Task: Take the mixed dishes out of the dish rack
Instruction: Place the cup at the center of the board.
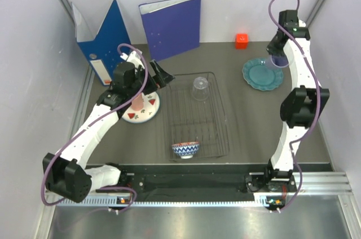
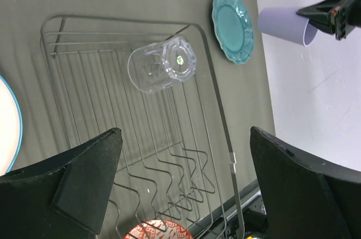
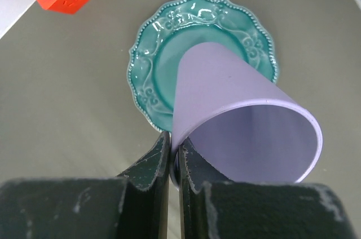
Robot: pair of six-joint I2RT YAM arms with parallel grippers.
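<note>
The grey wire dish rack [image 1: 224, 120] lies mid-table. In it a clear glass tumbler [image 1: 199, 88] stands upside down at the far end and a blue-white patterned bowl [image 1: 185, 149] sits at the near end. My right gripper [image 1: 276, 54] is shut on the rim of the lavender cup [image 3: 237, 109] and holds it tilted above the teal scalloped plate [image 3: 158, 70], right of the rack. The white plate with red wedge marks [image 1: 148, 110] lies left of the rack with the pink cup [image 1: 137, 102] on it. My left gripper [image 2: 186, 177] is open and empty over the rack's left side [image 2: 217, 109], with the tumbler [image 2: 162, 64] ahead of it.
Two blue binders [image 1: 101, 39] [image 1: 172, 25] stand at the back left. A small red cube [image 1: 242, 40] sits at the back, near the teal plate [image 1: 263, 74]. Grey walls close in the table on both sides.
</note>
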